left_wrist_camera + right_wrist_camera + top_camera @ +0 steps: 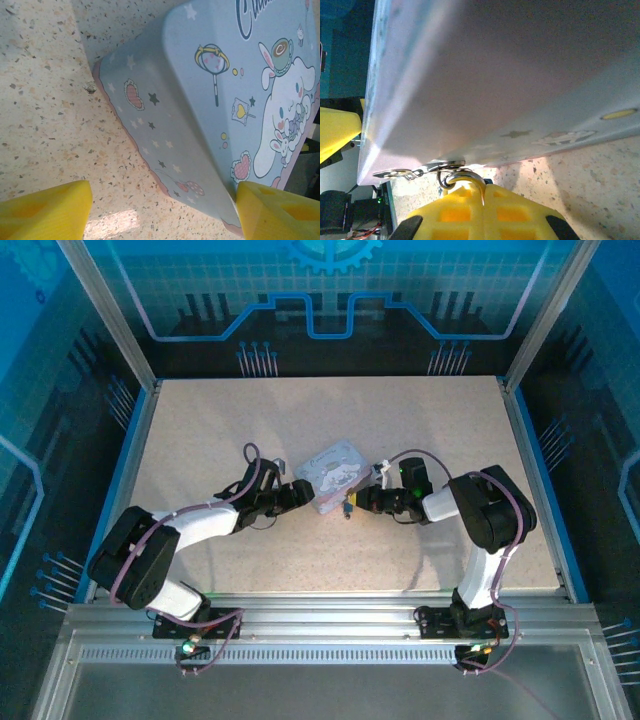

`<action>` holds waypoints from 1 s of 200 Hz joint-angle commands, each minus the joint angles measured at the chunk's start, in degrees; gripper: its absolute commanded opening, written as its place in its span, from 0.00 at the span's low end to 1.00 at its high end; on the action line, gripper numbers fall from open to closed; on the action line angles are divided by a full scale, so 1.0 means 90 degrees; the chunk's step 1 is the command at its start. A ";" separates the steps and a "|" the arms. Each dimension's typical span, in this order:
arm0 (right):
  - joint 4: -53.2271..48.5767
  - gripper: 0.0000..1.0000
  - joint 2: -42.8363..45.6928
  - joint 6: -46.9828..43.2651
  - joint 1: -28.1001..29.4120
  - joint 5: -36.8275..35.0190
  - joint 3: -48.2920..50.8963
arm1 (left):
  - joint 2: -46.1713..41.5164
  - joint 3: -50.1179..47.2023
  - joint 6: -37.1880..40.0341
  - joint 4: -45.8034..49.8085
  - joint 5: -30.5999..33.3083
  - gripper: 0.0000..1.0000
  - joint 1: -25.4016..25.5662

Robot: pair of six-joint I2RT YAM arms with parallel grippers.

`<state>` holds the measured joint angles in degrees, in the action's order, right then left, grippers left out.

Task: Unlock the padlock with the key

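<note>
The pastel lilac-blue tin [335, 475] with a white cartoon character [280, 125] lies mid-table. My right gripper [484, 187] is shut on the padlock, whose blue body is partly hidden behind the yellow fingers. Its silver shackle [465, 176] shows, hooked through the metal hasp [442, 164] at the tin's lower edge. In the top view this gripper [360, 502] sits at the tin's near right corner. My left gripper [162, 222] is open at the tin's left end [300, 492], one finger [280, 210] close to the tin's corner. A tiny dark speck [90, 89] lies by the tin; I cannot tell whether it is the key.
The speckled beige tabletop [220, 430] is ringed by a blue rim and aluminium posts [110, 315]. A small silver clasp [395, 173] sticks out beside the hasp. The left gripper's yellow finger [335, 130] appears beyond the tin in the right wrist view.
</note>
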<state>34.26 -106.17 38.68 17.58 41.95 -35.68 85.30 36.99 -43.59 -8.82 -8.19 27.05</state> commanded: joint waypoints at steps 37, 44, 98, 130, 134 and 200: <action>0.0211 0.00 0.0421 0.0417 0.0019 -0.0723 0.0449 | -0.0152 -0.0349 -0.0067 0.0494 0.0205 0.76 -0.0007; 0.0290 0.00 0.0439 0.0510 0.0019 -0.0754 0.0477 | -0.0154 -0.0367 -0.0069 0.0481 0.0192 0.76 -0.0011; 0.0815 0.00 0.0570 0.1247 0.0039 -0.1023 0.0662 | -0.0096 -0.0560 -0.0228 0.0138 0.0116 0.76 -0.0009; 0.0732 0.00 0.0729 0.1489 0.0066 -0.1208 0.0732 | -0.0639 -0.0565 -0.0173 0.0240 0.0202 0.76 -0.0010; 0.0734 0.00 0.0757 0.1519 0.0073 -0.1231 0.0742 | -0.0737 -0.0532 -0.0135 0.0326 0.0240 0.76 0.0000; 0.0396 0.00 0.1094 0.1688 0.0165 -0.1489 0.0748 | -0.1365 0.0685 0.0503 0.1238 0.0535 0.76 0.0432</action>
<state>38.20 -98.04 52.56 18.33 29.61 -29.28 72.90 37.65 -42.83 -1.13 -4.75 28.64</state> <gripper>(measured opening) 0.049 0.764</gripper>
